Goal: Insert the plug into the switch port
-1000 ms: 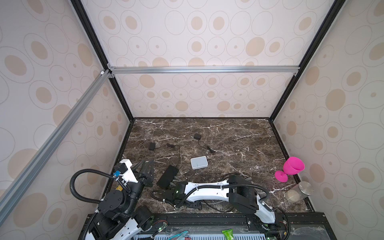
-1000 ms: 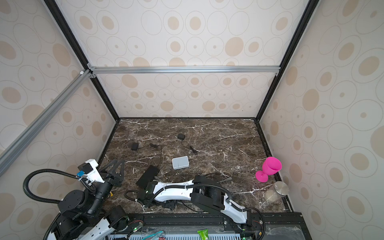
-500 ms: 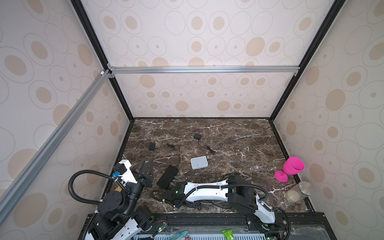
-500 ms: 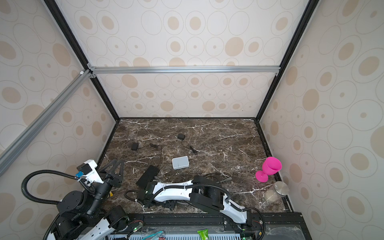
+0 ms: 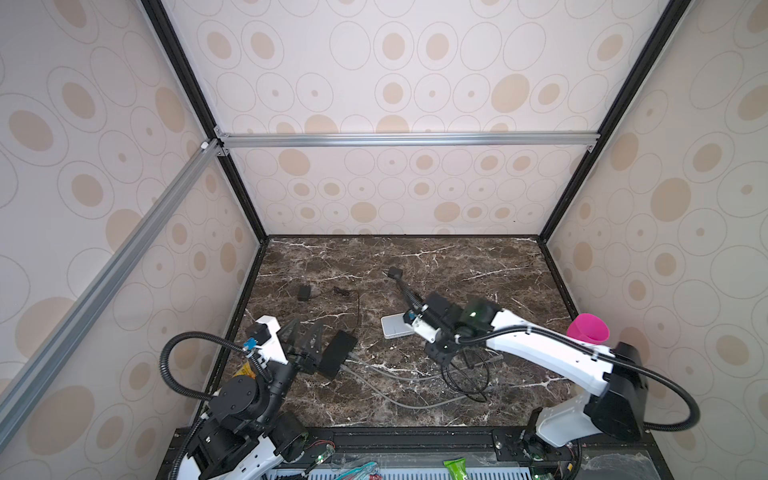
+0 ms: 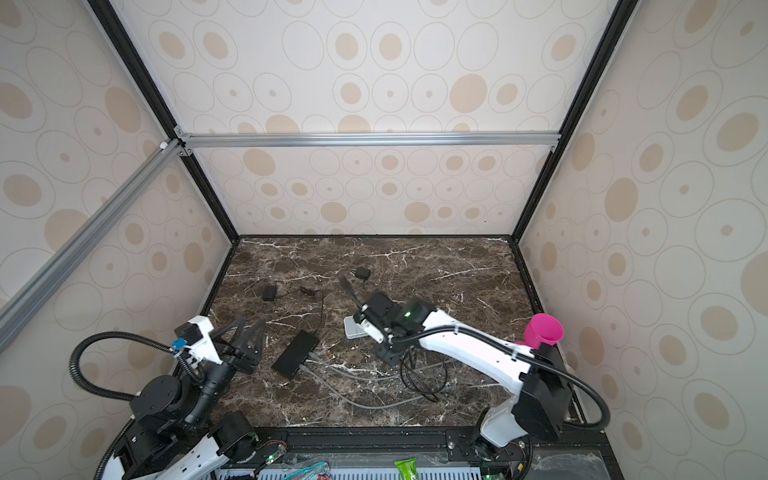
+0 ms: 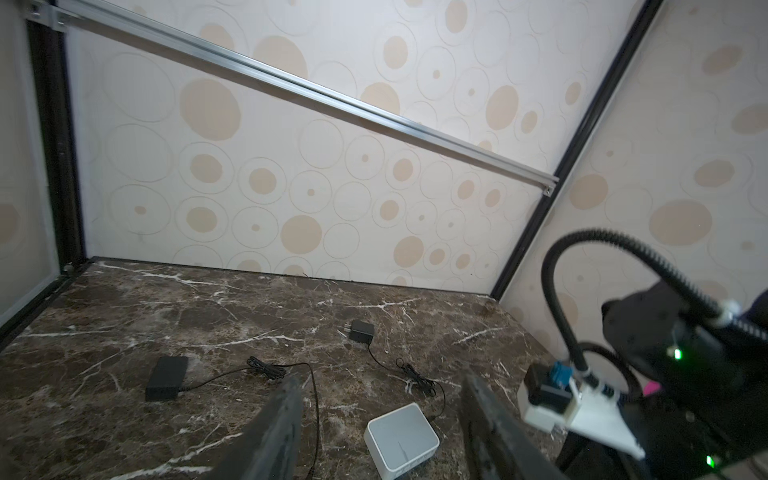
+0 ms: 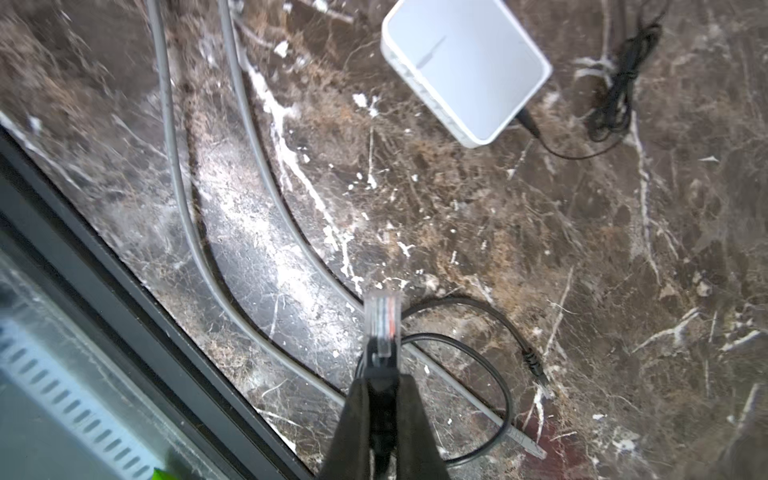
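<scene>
Right end effector (image 8: 380, 376) pinches a clear plastic plug (image 8: 382, 320) above the dark marble bench (image 8: 540, 249). Its long axis points roughly towards the white square box (image 8: 465, 62), probably the switch, ahead and apart, nearer this arm. The left end effector (image 7: 382, 384) stands spread, empty.

Clear plug (image 8: 383, 324), orange wire inside, pinched in right tool (image 8: 382, 376), aloft; white square switch (image 8: 465, 70) flat, apart.
</scene>
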You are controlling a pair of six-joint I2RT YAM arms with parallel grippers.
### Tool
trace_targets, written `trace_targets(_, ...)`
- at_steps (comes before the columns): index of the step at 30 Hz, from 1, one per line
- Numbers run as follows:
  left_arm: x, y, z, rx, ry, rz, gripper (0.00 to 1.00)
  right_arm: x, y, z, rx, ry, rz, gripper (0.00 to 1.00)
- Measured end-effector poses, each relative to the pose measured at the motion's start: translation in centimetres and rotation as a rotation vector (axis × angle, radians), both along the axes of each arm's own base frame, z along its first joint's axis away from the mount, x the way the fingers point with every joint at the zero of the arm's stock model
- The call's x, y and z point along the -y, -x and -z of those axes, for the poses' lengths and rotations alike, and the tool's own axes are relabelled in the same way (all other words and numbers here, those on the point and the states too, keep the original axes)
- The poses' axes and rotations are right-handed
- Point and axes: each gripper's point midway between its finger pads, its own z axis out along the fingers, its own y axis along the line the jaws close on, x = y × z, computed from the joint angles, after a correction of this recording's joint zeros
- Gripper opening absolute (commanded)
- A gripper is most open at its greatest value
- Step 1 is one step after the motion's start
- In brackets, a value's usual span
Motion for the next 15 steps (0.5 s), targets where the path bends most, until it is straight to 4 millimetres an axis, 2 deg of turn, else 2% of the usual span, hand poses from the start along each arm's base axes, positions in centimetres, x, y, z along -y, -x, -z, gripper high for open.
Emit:
trace_targets(3, 3.9, -1.8, 1.8, -0.046, -0.067, 0.091, 0.65, 1.1, 0.5, -1.3, -0.029, -0.106, -0.017, 0.0)
trace_targets(6, 8.4, -3.0, 4.9, -0.077, -0.12, 0.235, 0.66, 0.7, 2.4, -2.8, -0.05, -0.22, -0.099, 0.0)
trace_targets(8, 11.1, -2.8, 6.9, -0.069, -0.138, 0.353, 0.66, 0.2, 3.8, -3.8, -0.067, -0.291, -0.159, 0.0)
trace_targets(11, 13.8, -1.2, 9.8, -0.003, -0.17, 0.524, 0.66, -0.7, 5.8, -5.0, -0.103, -0.392, -0.248, 0.0)
trace_targets(13, 14.5, 0.3, 10.8, 0.061, -0.174, 0.615, 0.65, -1.0, 7.1, -5.4, -0.132, -0.443, -0.304, 0.0)
trace_targets(15, 15.2, 1.7, 10.9, 0.117, -0.167, 0.702, 0.62, -1.3, 8.3, -5.6, -0.16, -0.488, -0.355, 0.0)
